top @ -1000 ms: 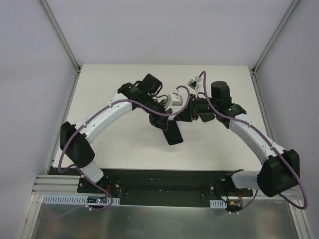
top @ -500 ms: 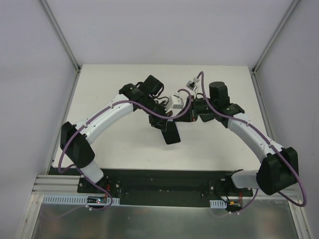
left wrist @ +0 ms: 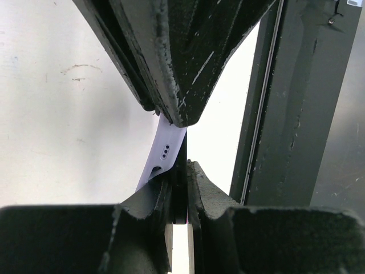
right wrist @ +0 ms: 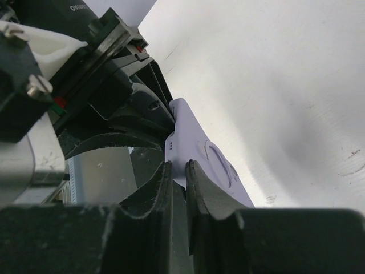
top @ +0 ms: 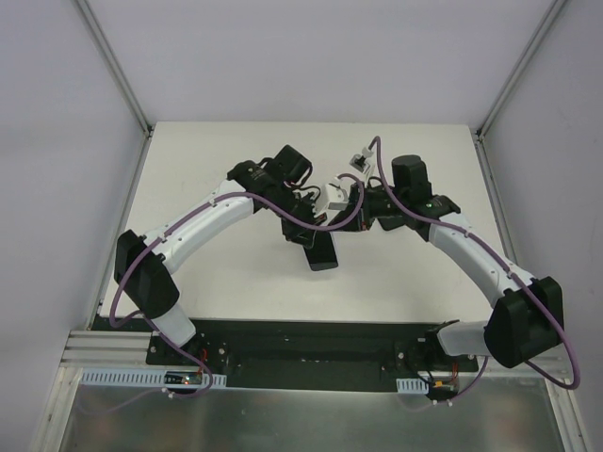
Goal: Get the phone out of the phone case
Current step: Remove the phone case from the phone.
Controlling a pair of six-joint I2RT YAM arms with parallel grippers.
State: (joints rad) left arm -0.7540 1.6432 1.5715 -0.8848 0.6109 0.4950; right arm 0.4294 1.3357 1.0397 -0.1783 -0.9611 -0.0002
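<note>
Held above the middle of the white counter [top: 236,282], seemingly lifted off it: a black slab-shaped phone [top: 322,251], seated in a pale lilac soft-plastic phone case [right wrist: 212,165]. Gripped from both sides. Left pincer [left wrist: 180,174] narrowed to a slit on a thin dark edge, by the look of it the phone's own. Right pincer [right wrist: 178,171] equally narrow, clamped on the lilac rim of the phone case. Both meeting almost tip to tip at the same end of the slab.

Reads as the peeling step: lilac rim bowed away from the dark edge, phone not yet free. Next move calls for drawing the two pincers apart, rim one way and dark edge the other, with both grips firm and no twist that might let the slab slip.

From above, only the dark slab under crowded wrists, with no lilac to be seen. From the left wrist, a curved lilac strip with three small holes, bending off to one side. From the right wrist, the back of the phone case with raised oval outlines, and the other wrist's housing close behind.
</note>
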